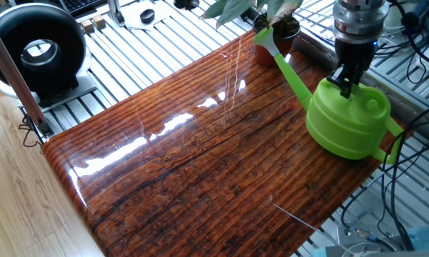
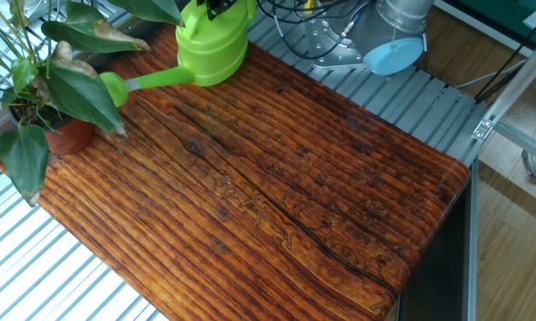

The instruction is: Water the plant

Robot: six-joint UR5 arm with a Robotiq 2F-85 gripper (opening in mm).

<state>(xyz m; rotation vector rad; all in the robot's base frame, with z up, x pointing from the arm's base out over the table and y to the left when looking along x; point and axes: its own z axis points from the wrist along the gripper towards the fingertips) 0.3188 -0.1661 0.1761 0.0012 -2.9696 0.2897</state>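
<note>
The plant stands in its terracotta pot at the far corner of the wooden table, its broad dark leaves spreading over the edge. The lime-green watering can is near the table's right edge, its long spout reaching toward the pot. The spout head lies just beside the leaves. My gripper comes down from above and is shut on the handle on top of the can. In the other fixed view only the dark fingertips show at the top edge.
A black round device sits off the table's left end. Cables hang by the right edge behind the can. The arm's base and a blue disc stand beyond the table. Slatted metal framing surrounds the tabletop.
</note>
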